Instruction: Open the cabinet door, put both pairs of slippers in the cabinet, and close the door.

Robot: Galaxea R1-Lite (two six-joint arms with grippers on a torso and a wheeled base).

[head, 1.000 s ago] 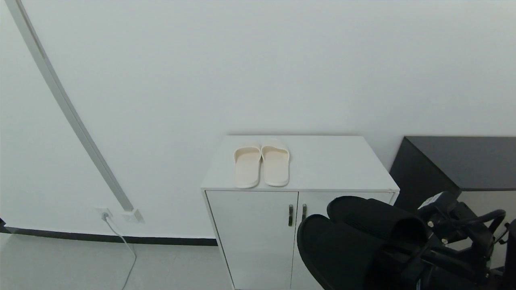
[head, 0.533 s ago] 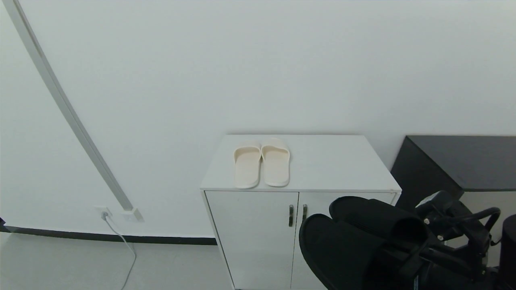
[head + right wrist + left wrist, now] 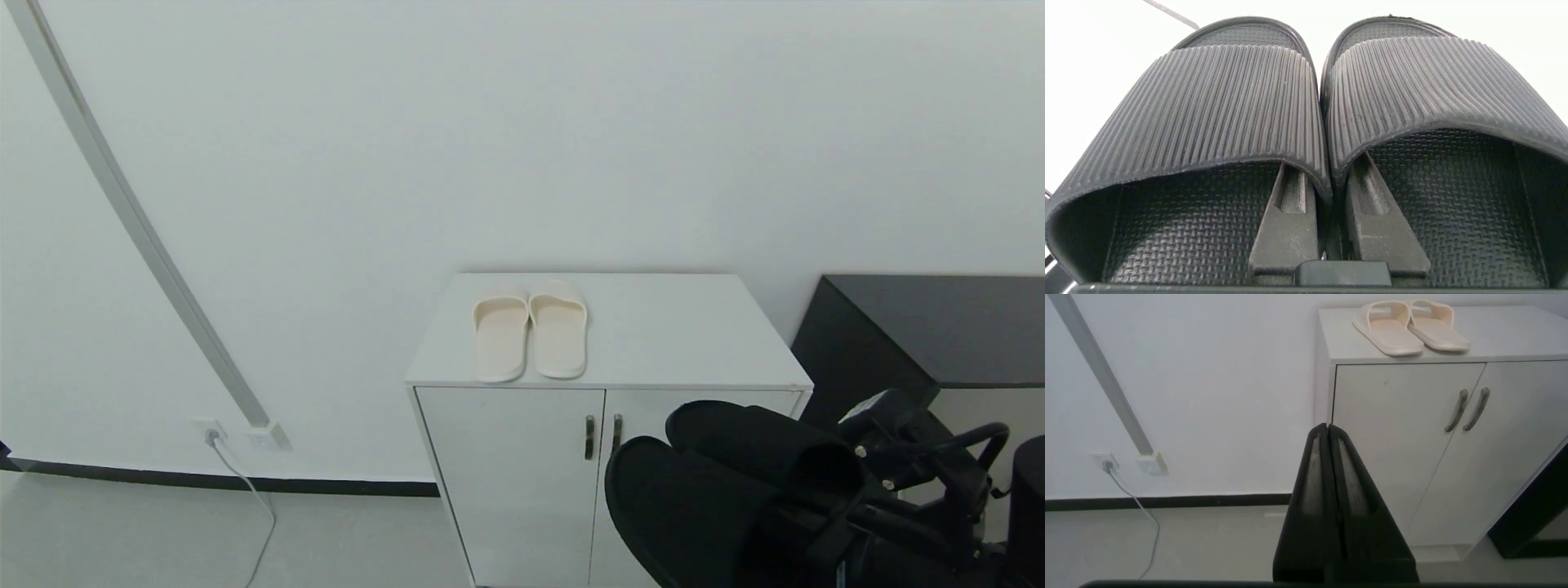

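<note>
R fingers [image 3: 1288, 224] still pinch blk slippers [image 3: 694, 506], barely shifted.

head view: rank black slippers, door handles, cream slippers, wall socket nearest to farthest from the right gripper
1. black slippers, clamped in the right gripper
2. door handles, on the cabinet front, to its left
3. cream slippers, on the cabinet top
4. wall socket, far off to the left
</note>
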